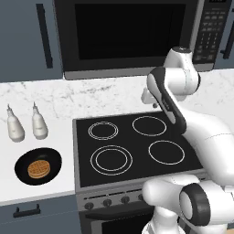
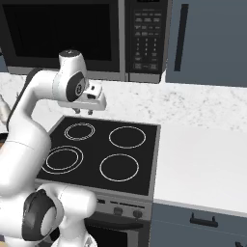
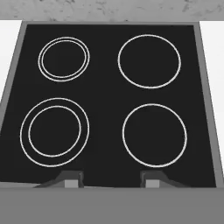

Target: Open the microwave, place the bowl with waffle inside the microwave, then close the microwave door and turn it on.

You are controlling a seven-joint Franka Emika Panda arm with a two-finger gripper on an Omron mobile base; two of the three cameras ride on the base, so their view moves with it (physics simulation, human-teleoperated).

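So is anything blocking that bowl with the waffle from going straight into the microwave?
Yes: the microwave door is shut, so the bowl holding the waffle on the counter left of the stovetop cannot enter. The gripper hangs open above the stovetop.

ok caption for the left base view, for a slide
Arm's open gripper hovers above the stovetop, microwave door shut, waffle in its bowl on the counter beside two bottles.

Bowl [image 1: 38,166] holding waffle [image 1: 38,168]: counter, 9 o'clock of stovetop [image 1: 132,146]; microwave [image 1: 132,36] above, 12 o'clock.
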